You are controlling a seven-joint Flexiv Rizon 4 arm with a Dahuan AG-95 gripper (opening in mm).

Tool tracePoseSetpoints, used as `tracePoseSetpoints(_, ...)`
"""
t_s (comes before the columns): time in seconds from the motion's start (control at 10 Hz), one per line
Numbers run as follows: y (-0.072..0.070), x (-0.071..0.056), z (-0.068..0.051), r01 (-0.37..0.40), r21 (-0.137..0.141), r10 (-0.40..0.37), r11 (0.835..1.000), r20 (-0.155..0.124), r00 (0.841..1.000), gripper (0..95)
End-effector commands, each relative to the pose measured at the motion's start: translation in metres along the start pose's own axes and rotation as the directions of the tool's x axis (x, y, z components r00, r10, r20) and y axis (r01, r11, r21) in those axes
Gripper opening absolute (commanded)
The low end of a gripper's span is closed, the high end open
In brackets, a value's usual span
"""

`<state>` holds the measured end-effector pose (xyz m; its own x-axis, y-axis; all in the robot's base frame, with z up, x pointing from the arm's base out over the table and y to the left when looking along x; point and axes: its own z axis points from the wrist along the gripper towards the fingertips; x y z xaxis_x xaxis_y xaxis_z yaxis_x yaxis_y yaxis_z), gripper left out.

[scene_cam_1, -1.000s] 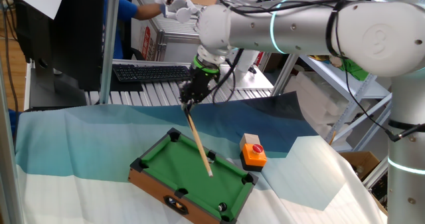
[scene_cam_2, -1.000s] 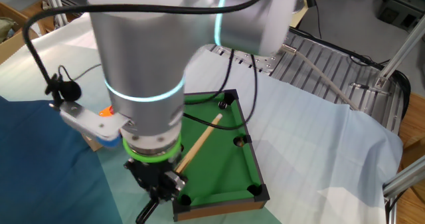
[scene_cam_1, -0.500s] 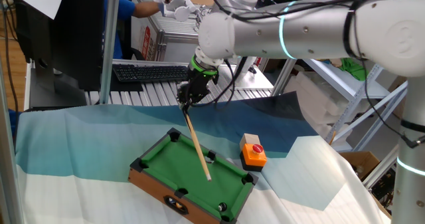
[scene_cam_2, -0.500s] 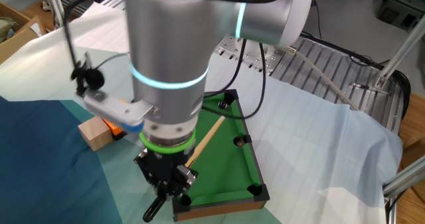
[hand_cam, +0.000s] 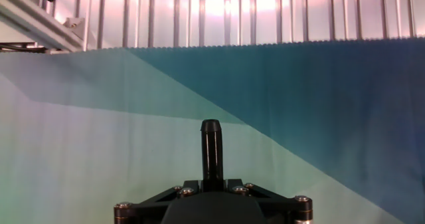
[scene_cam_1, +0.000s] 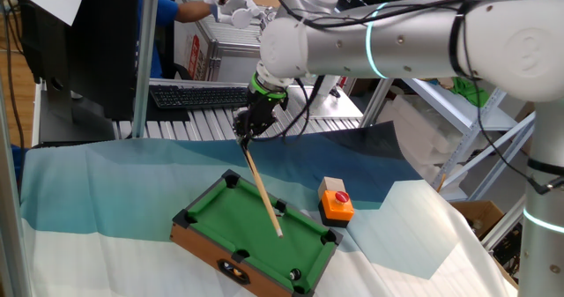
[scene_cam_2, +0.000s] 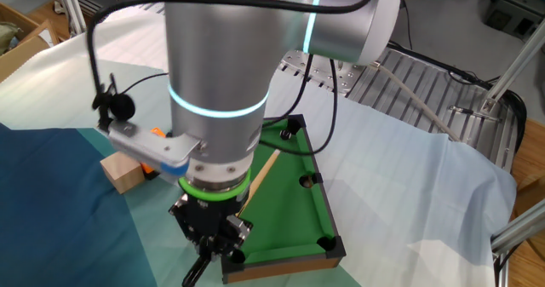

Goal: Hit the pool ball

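Since a second ago the gripper (scene_cam_1: pixel 246 129) barely moved, and the cue stick (scene_cam_1: pixel 263 191) still leans about the same over the pool table (scene_cam_1: pixel 231 218).

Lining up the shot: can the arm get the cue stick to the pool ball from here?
Probably yes: the end effector grips the cue stick, whose tip sits short of the pool ball with bare felt between.

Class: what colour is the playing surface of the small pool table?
Green, framed by a brown wooden rim; clearest in one fixed view.

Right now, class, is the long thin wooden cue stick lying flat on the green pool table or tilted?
Tilted: the wooden cue stick slopes from the fingers down to the green pool table.
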<state>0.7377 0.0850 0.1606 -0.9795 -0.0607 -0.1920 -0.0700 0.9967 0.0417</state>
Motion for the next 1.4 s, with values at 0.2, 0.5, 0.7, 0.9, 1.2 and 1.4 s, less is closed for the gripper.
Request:
tracePoseSetpoints(0.2, 0.0004, 0.0001, 0.0002, 0.004, 0.004, -0.004, 1.000, 0.002, 1.000, 0.0)
tracePoseSetpoints(0.5, 0.0015, 0.0017, 0.0012, 0.011, 0.013, -0.012, 1.000, 0.005, 1.000, 0.0)
tracePoseSetpoints(0.7, 0.0022, 0.0025, 0.0017, 0.013, 0.014, -0.013, 1.000, 0.001, 1.000, 0.0)
tracePoseSetpoints(0.9, 0.0047, 0.0058, 0.0034, 0.011, 0.017, -0.011, 1.000, -0.007, 1.000, 0.0)
tracePoseSetpoints(1.2, 0.0056, 0.0079, 0.0047, 0.031, 0.024, -0.031, 0.999, 0.003, 1.000, 0.0)
tracePoseSetpoints(1.4, 0.0028, 0.0078, 0.0059, 0.035, 0.026, -0.035, 0.999, -0.002, 0.999, 0.0)
